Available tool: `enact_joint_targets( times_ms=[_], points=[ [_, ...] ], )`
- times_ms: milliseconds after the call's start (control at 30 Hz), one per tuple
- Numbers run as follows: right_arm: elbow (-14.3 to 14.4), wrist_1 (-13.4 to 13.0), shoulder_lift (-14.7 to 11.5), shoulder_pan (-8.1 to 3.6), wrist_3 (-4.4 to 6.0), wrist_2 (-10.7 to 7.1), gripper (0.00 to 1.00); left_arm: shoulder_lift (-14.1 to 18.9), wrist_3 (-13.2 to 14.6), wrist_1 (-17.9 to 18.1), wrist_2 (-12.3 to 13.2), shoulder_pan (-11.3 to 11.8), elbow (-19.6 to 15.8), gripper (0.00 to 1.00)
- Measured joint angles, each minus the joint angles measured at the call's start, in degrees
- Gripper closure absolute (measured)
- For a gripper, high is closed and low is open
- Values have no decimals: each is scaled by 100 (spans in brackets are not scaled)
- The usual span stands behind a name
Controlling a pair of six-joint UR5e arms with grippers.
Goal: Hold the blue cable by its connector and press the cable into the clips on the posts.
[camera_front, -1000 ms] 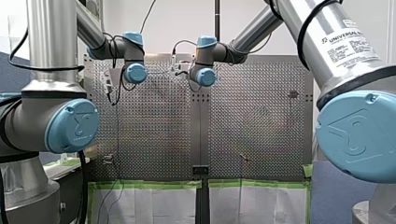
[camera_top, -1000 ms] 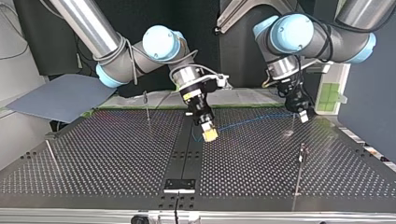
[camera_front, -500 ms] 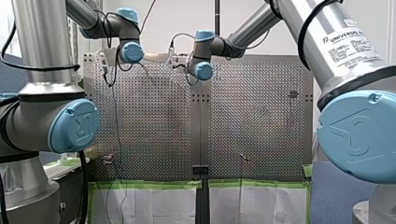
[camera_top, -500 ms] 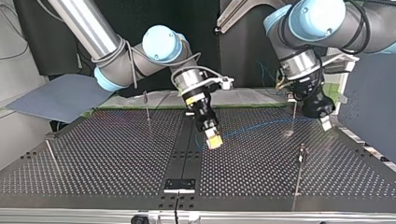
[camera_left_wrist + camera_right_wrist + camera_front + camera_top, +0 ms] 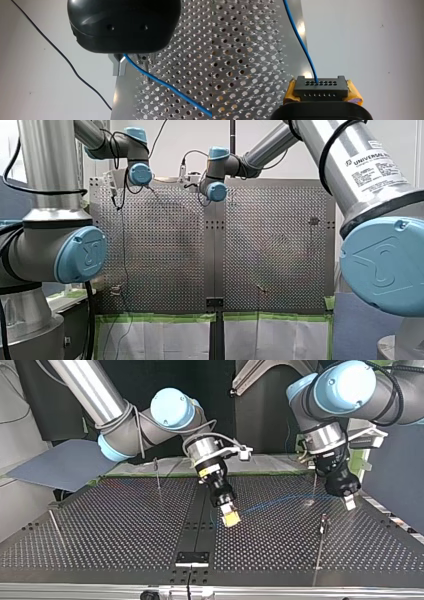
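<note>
Dark perforated surface (image 5: 125, 525) throughout. Nearest in the top view, a thin post (image 5: 320, 535) at its right. Behind that, near the middle, my right pincer (image 5: 230, 519), yellow pads (image 5: 354, 93) clamped on the black connector (image 5: 320, 86). Farther, blue cable (image 5: 299, 42) running over to my left pincer (image 5: 349, 502), pinched between its metal fingers (image 5: 119, 67).

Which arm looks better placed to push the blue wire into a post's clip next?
Probably left: my left hand hangs beside a post, the blue cable running from it, while my right hand is mid-table, busy clamping the connector.
</note>
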Motion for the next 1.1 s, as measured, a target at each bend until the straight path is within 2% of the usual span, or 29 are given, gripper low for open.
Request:
enact_joint_targets(
  times_ms=[233,500,733,1100],
  points=[
    [-46,6,6,-5,13,0,100,-285,-75,8,166,119,201,100],
    [-53,7,9,-28,23,5,100,-523,-205,35,324,298,253,100],
    [-57,7,9,-41,24,5,100,-584,-254,134,555,433,325,100],
    [-93,9,10,-57,23,8,100,-700,-363,86,923,668,536,100]
  ],
)
